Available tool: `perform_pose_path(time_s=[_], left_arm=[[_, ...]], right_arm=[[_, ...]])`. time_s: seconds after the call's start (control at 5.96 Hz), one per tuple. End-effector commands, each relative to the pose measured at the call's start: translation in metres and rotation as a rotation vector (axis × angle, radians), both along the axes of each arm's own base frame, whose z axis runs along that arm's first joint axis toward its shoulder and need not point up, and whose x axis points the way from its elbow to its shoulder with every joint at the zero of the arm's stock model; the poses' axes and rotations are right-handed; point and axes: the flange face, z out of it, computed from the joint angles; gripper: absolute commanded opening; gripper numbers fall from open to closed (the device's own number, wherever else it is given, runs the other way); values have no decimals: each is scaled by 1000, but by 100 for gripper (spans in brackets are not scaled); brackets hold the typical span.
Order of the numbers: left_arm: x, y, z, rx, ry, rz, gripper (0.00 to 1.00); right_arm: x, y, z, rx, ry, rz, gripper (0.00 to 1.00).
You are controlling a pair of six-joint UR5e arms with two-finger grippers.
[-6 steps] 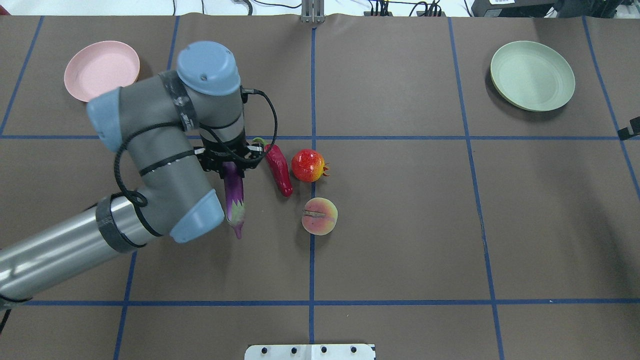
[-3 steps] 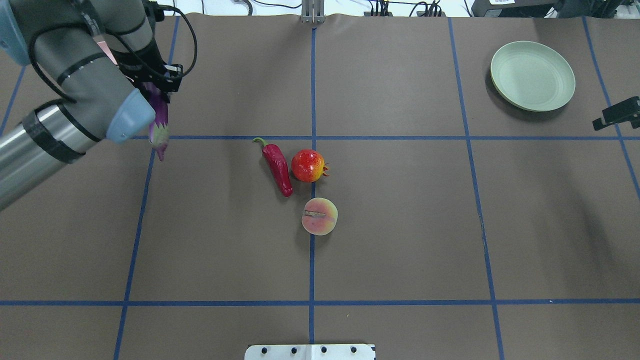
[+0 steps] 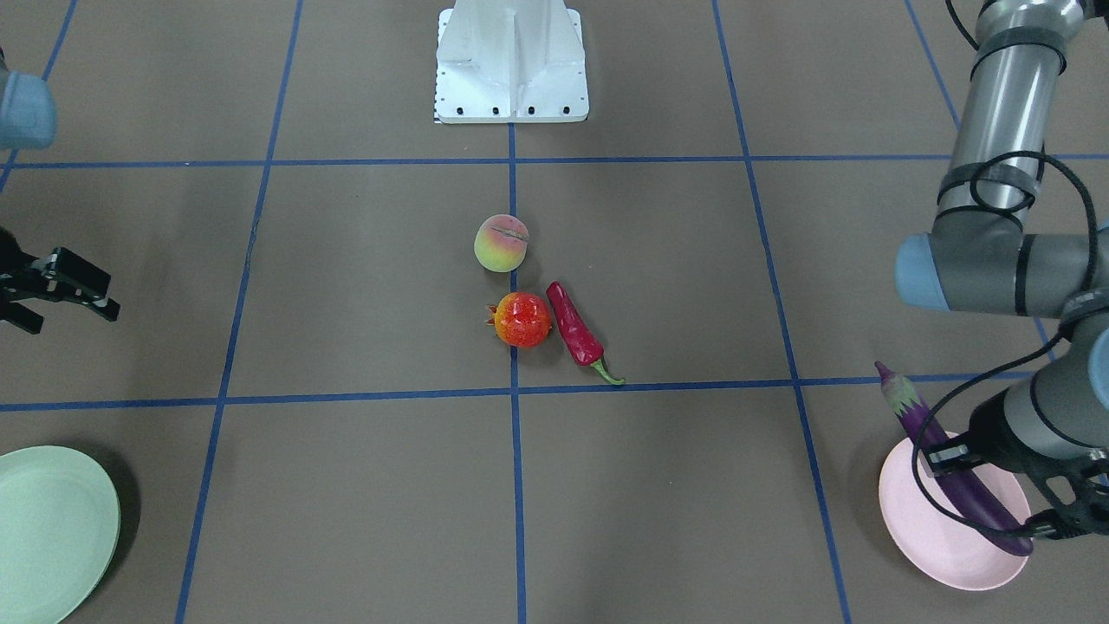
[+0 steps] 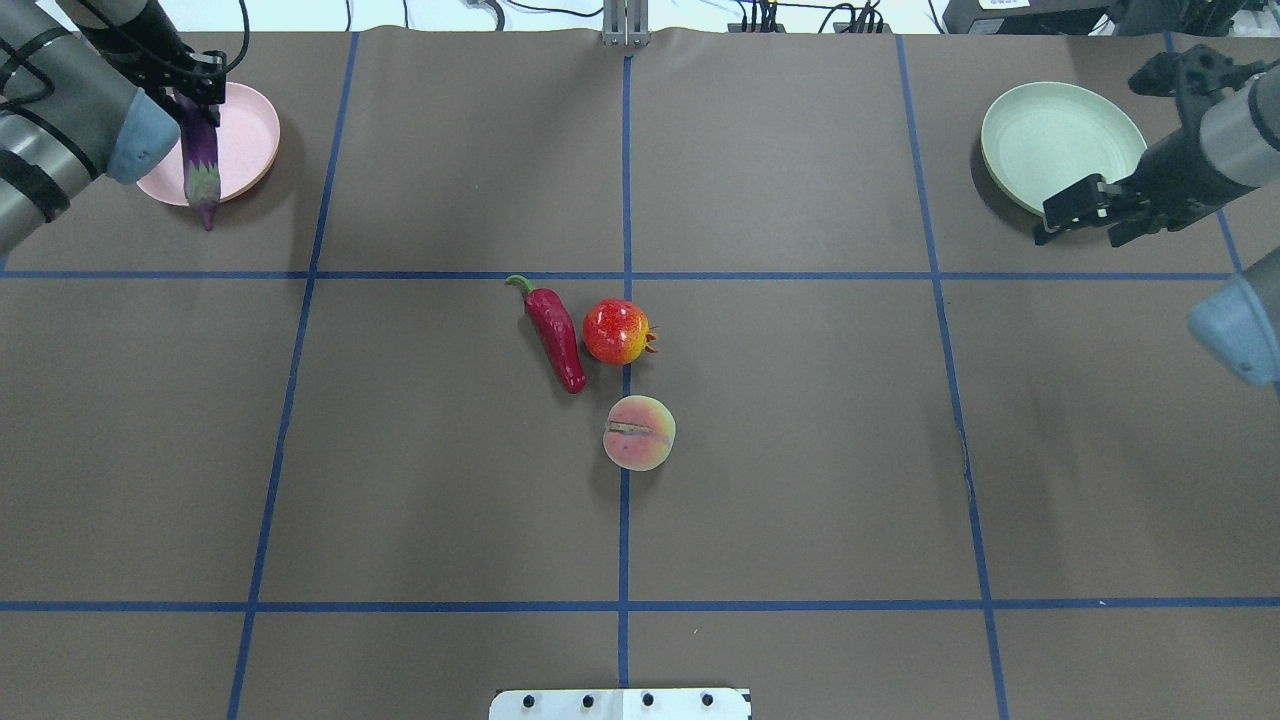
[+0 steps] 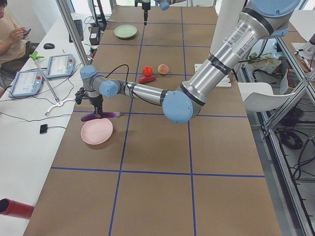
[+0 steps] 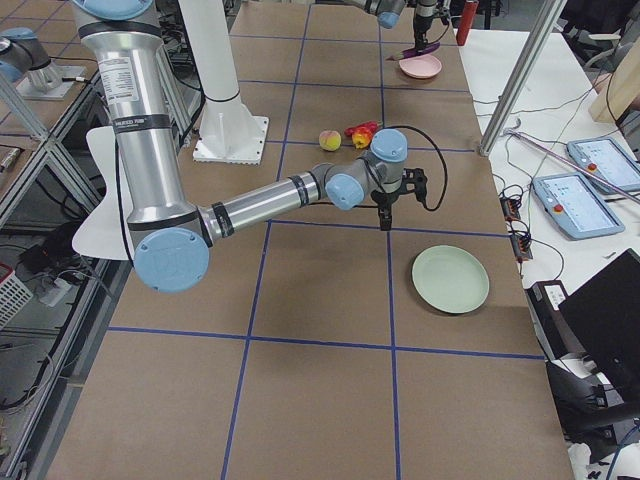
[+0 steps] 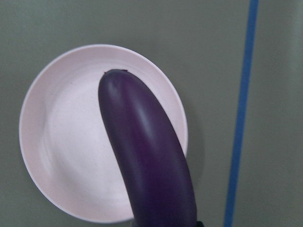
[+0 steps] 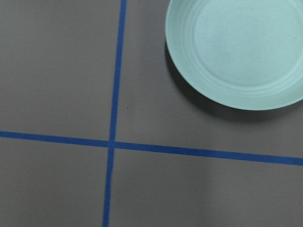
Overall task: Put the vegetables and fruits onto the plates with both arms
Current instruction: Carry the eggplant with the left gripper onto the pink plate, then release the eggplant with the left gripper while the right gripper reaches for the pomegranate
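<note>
Right now the left fingers (image 3: 946, 456) are clamped on the purple eggplant (image 4: 197, 150) near its middle. They hold it roughly level just above the pink plate (image 4: 245, 130), with its capped end poking out past the rim. Across the bench (image 4: 800, 450), the right fingers (image 3: 84, 284) hang spread apart with nothing between them, just beside the green plate (image 4: 1060, 150). At the bench's middle the chili (image 4: 555, 335) and the pomegranate (image 4: 615, 331) lie side by side, with the peach (image 4: 640, 432) close by.
</note>
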Motion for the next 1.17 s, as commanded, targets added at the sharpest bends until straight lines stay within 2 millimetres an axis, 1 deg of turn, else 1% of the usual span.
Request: perform_pose_path(time_s=[0.0, 0.17, 0.34, 0.5, 0.67, 0.84, 1.01], left_arm=[[-9, -15, 33, -16, -29, 25, 0], [-2, -29, 32, -38, -35, 21, 0], [8, -32, 52, -12, -33, 29, 0], [11, -39, 49, -4, -46, 26, 49], [10, -42, 49, 2, -67, 19, 79], [8, -45, 36, 20, -53, 13, 100], [5, -47, -8, 62, -11, 11, 100]], right_arm=[[-90, 12, -66, -27, -23, 46, 100], [-124, 18, -90, -23, -30, 46, 100], [-154, 27, -117, -55, -62, 42, 100], [-176, 35, -148, -100, -104, 64, 100], [-207, 51, -165, -127, -113, 85, 100], [-249, 51, -194, -162, -128, 124, 100], [-276, 56, -220, -207, -150, 143, 100]])
